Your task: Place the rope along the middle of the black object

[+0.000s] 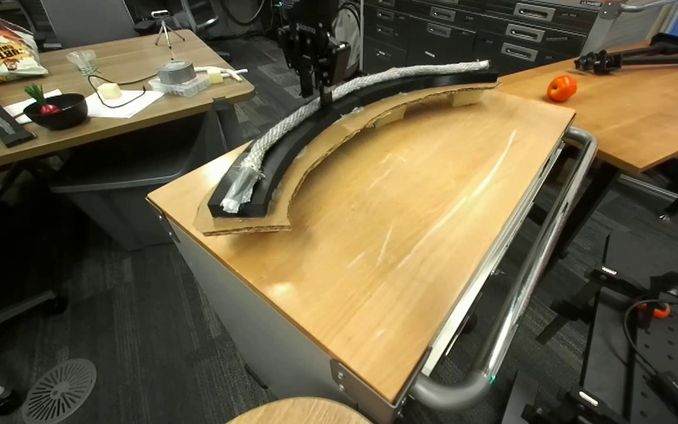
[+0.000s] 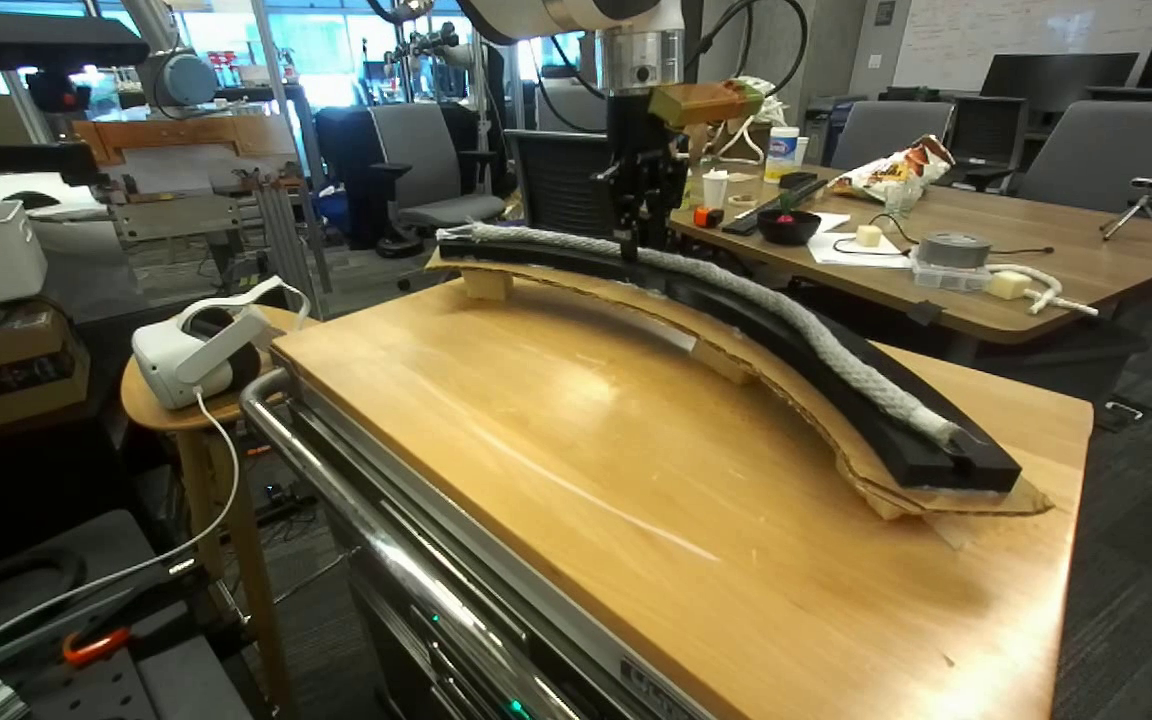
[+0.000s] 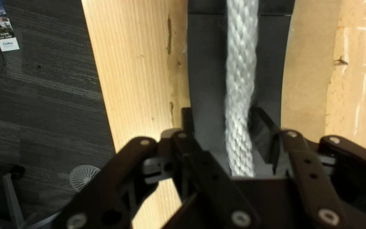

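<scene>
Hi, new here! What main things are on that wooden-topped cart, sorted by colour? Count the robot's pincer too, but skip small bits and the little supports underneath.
Light grey: 1 (rope)
Mostly black: 2 (curved track, counted as one piece; pincer)
Brown: 1 (cardboard sheet under the track)
Total: 4

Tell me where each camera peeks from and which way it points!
In an exterior view: perched near an end of the wooden tabletop, looking toward a black drawer cabinet; the pincer shows near the top.
In an exterior view: perched near the opposite end, facing office chairs; part of the white arm and the pincer show.
Wrist view: mounted on the arm, looking down at the rope on the black arc-shaped track; the pincer's fingers show along the bottom.
Both exterior views share tabletop, rope and track.
</scene>
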`<state>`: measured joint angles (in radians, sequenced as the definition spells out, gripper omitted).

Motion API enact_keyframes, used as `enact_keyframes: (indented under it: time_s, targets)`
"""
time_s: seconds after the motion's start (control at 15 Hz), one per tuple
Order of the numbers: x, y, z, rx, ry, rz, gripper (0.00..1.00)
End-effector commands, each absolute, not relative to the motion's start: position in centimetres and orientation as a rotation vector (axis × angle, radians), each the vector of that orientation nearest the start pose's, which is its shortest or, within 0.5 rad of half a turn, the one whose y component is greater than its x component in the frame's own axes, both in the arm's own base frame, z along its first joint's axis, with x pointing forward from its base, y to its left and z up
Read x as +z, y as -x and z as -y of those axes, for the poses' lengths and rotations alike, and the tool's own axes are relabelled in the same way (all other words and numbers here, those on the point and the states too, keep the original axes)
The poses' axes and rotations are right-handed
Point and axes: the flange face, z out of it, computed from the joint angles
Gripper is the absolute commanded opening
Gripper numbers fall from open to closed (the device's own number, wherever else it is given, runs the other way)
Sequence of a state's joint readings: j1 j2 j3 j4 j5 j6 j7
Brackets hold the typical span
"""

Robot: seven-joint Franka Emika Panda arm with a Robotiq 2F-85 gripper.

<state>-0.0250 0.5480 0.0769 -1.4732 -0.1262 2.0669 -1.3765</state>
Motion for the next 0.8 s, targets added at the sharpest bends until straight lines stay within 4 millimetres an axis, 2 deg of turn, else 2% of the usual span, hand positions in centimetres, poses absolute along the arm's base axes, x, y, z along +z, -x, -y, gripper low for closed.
enact_keyframes:
  time_s: [0.0, 0.13, 0.2, 0.47, 0.67, 0.73]
  targets:
    - [39.1, -70.5, -2.4, -0.057, 2.327, 2.225, 0.83]
    - [41.0, -69.7, -2.5, -0.034, 2.297, 2.264, 0.98]
    - [42.6, -69.0, -2.3, -0.018, 2.3, 2.28, 1.0]
    - [49.0, -65.0, -1.3, 0.111, 2.246, 2.341, 1.0]
    - [52.5, -61.9, -0.7, 0.084, 2.103, 2.428, 1.0]
    - [50.8, -64.7, -1.3, 0.092, 2.186, 2.378, 1.0]
